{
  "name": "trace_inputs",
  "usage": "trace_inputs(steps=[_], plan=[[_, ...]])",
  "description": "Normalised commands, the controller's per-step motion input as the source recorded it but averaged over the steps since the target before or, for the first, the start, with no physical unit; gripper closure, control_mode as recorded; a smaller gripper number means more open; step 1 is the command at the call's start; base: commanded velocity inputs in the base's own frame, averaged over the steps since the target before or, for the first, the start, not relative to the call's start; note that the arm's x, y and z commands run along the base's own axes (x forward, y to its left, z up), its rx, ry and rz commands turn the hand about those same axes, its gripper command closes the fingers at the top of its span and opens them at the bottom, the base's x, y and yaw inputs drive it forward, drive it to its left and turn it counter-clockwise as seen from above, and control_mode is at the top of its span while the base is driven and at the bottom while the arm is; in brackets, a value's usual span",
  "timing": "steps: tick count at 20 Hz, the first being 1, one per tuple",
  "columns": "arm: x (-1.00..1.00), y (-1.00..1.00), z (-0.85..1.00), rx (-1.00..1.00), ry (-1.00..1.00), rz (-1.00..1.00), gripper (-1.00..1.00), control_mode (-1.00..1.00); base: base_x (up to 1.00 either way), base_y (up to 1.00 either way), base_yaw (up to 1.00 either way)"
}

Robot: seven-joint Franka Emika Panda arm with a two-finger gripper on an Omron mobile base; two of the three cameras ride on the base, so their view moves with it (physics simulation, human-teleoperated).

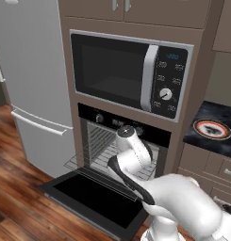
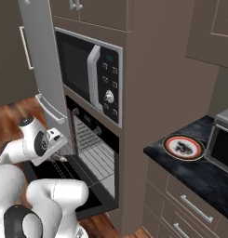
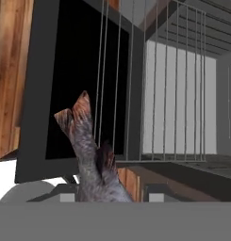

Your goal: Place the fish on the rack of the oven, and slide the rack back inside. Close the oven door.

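The fish [image 3: 91, 160], dark grey with a brownish tail, stands up between the fingertips of my gripper [image 3: 107, 194], which is shut on it. Beyond the fish the silver wire rack [image 3: 150, 94] sticks out of the oven over the lowered black glass oven door [image 3: 65, 84]. From the left base, the oven [image 1: 107, 120] is open, the rack [image 1: 95, 157] is pulled partway out and the oven door [image 1: 88, 197] lies flat. My arm hides the hand there. Seen from the right base, the gripper [image 2: 59, 157] hangs low over the door, just left of the rack [image 2: 94, 160].
A microwave [image 1: 131, 73] sits above the oven and a grey fridge [image 1: 32, 84] stands to its left. On the dark counter [image 2: 199, 172] to the right are a red-and-black-rimmed plate [image 2: 183, 147] and a toaster oven [image 2: 222, 144]. Wooden floor lies below the door.
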Motion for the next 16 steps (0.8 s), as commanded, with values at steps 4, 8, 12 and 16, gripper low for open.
trace_inputs(steps=[4,8,12,16], plan=[[0.63,0.18,-0.26,0.00,0.00,-0.01,1.00,-1.00,0.00,0.00,0.00],[0.50,0.10,-0.21,0.00,0.00,0.00,1.00,-1.00,0.00,0.00,0.00],[0.27,0.19,-0.26,0.00,0.00,-0.03,1.00,-1.00,0.00,0.00,0.00],[0.33,0.26,-0.23,0.00,0.00,-0.05,1.00,-1.00,0.00,0.00,0.00]])
